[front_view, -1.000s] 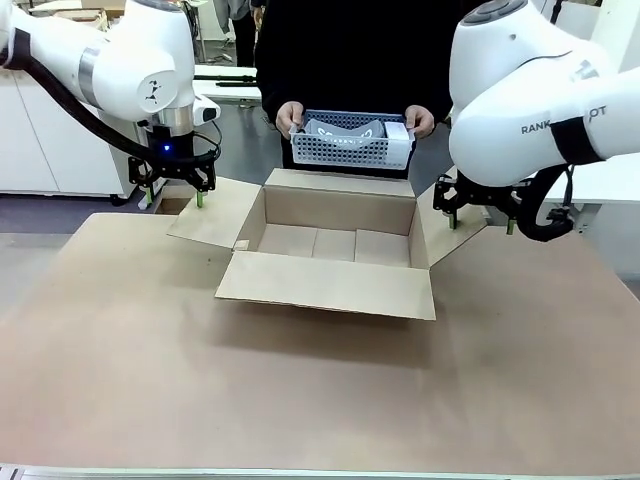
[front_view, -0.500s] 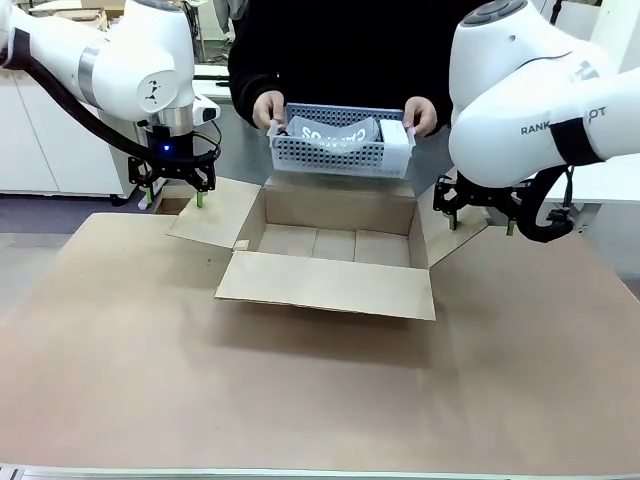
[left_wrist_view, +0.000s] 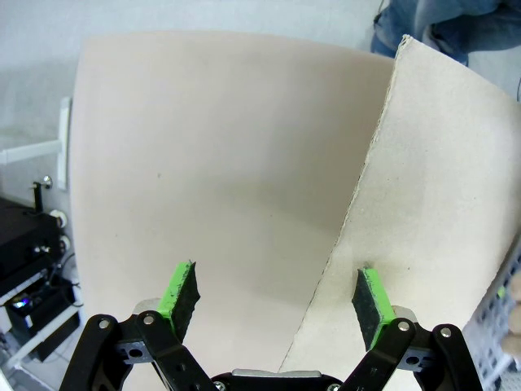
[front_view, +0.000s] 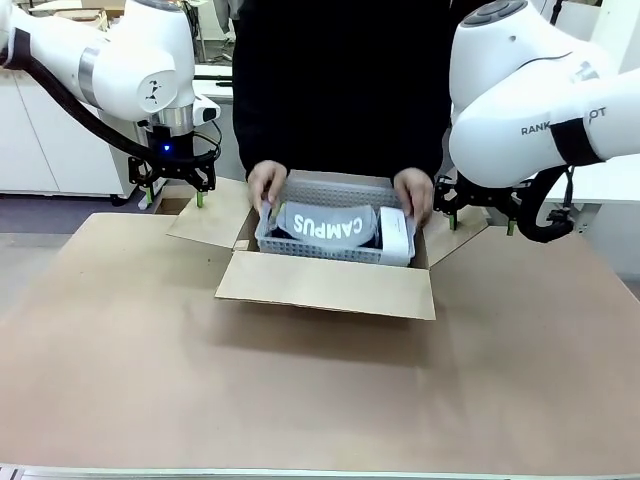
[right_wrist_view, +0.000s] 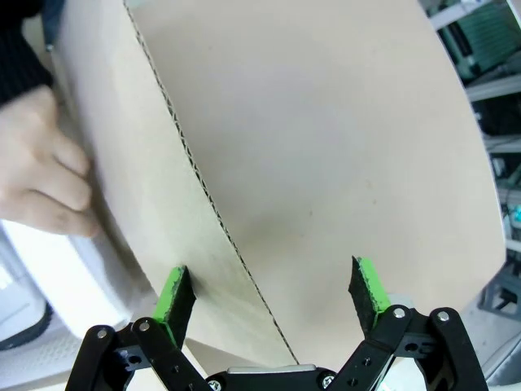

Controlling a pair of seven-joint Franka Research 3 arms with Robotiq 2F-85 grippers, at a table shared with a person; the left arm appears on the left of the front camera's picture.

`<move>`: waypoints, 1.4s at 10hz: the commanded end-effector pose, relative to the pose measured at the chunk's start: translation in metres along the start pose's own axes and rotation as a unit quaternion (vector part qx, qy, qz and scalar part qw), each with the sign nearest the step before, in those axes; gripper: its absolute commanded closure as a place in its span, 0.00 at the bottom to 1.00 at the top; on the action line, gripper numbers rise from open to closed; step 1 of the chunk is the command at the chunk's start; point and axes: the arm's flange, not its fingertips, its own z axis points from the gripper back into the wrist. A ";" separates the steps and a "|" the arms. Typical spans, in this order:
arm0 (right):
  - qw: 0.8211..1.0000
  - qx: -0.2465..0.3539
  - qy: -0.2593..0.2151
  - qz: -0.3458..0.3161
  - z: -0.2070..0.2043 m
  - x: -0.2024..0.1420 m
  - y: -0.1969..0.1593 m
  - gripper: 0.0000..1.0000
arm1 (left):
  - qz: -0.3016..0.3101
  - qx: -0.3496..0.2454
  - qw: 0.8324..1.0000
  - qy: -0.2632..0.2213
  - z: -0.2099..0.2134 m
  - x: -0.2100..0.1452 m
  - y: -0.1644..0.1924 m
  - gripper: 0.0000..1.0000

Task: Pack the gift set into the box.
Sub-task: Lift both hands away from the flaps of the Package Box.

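Brown tabletop, gift set low in the box, left tool and right tool both apart.

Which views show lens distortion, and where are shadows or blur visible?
Left wrist view: the box flap edge and the table edge bow, a wide-angle distortion. Right wrist view: the person's hand looks soft. Front view: sharp, with a soft shadow under the box's near flap.

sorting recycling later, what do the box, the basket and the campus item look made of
Box: brown corrugated cardboard, matte; fluting shows along a flap's cut edge in the right wrist view. Basket: probably moulded plastic, light grey, with a regular grid of holes. CAMPUS item: likely soft fabric, grey with white lettering, its surface curved and slack.
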 end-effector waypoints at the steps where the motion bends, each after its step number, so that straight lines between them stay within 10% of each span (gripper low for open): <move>1: 1.000 0.001 0.002 -0.008 -0.001 -0.001 -0.005 0.00 | 0.003 0.009 1.000 -0.006 0.001 -0.001 0.002 0.00; 14: 1.000 0.001 0.002 -0.008 -0.001 -0.001 -0.005 0.00 | 0.003 0.009 1.000 -0.006 0.001 -0.001 0.002 0.00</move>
